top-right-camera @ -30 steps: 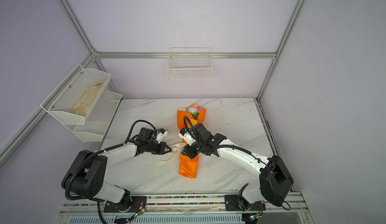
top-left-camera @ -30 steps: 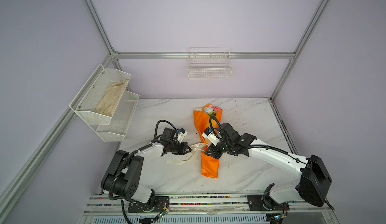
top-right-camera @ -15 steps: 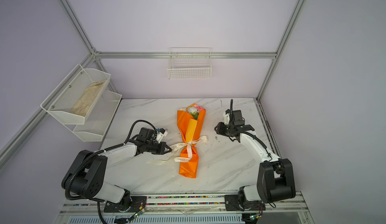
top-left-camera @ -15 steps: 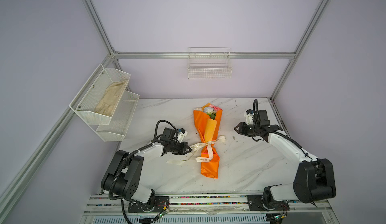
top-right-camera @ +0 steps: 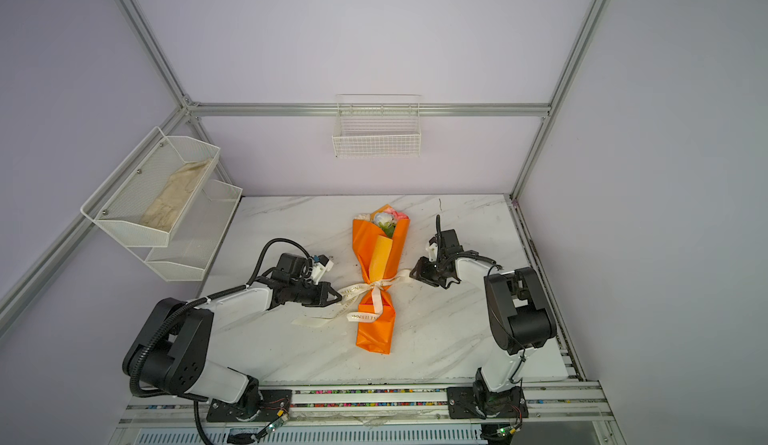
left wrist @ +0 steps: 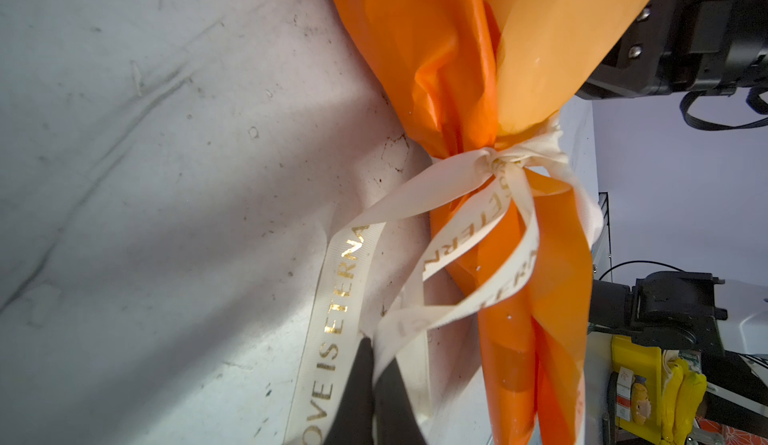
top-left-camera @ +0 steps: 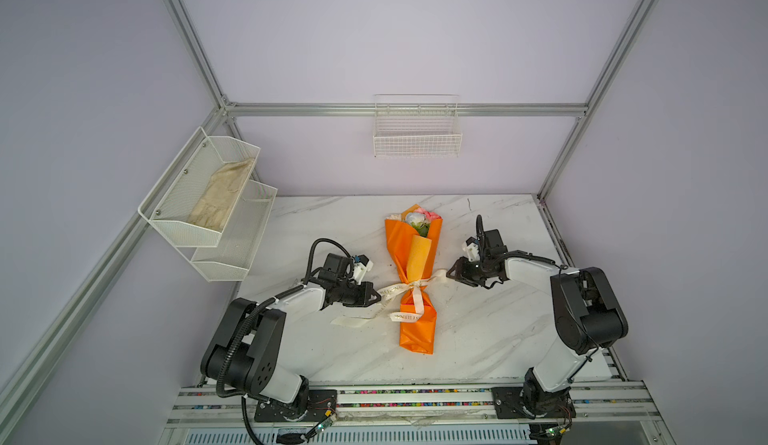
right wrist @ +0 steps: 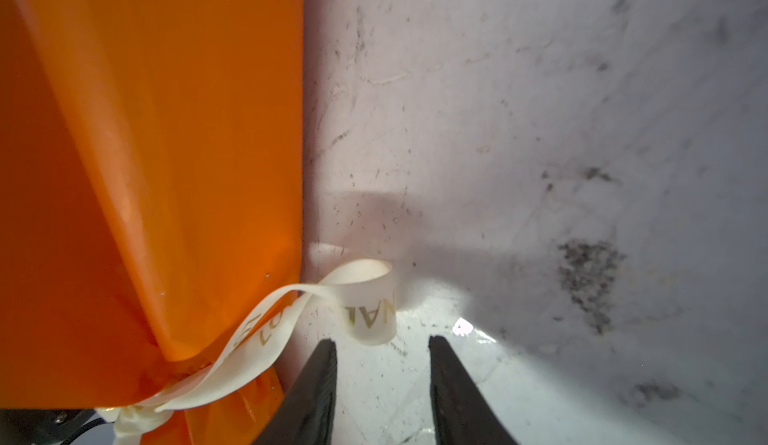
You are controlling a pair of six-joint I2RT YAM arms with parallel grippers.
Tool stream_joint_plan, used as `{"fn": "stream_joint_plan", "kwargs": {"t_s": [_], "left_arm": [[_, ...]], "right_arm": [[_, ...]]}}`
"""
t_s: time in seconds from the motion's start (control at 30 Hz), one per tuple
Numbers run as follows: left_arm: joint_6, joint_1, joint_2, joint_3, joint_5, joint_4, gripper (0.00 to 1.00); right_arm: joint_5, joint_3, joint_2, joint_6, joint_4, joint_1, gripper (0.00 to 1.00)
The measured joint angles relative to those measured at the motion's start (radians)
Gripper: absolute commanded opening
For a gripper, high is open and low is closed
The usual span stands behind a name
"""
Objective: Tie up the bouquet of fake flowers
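At the end of my left arm, the left tool is pressed together, pinching a strand of the cream ribbon a little way out from the knot. Opposite it, the right tool stands spread and holds nothing, with the ribbon's curled end just ahead of its tips. Between them the bouquet lies flat mid-tabletop, blooms toward the back wall, with the ribbon knotted round its waist.
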Motion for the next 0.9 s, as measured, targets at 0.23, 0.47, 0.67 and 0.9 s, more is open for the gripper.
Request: {"fn": "stream_joint_plan", "kwargs": {"t_s": [0.23, 0.47, 0.67, 0.9], "left_arm": [[0.000, 0.000, 0.000, 0.000, 0.003, 0.000, 0.00], [0.000, 0.000, 0.000, 0.000, 0.003, 0.000, 0.00], [0.000, 0.000, 0.000, 0.000, 0.003, -0.002, 0.00], [0.000, 0.000, 0.000, 0.000, 0.002, -0.004, 0.00]], "right_arm": [[0.077, -0.064, -0.063, -0.032, 0.060, 0.035, 0.42], [0.129, -0.062, -0.044, -0.071, 0.105, 0.080, 0.40], [0.160, -0.051, 0.011, -0.091, 0.139, 0.110, 0.13], [0.232, -0.041, -0.026, -0.110, 0.142, 0.113, 0.00]]}}
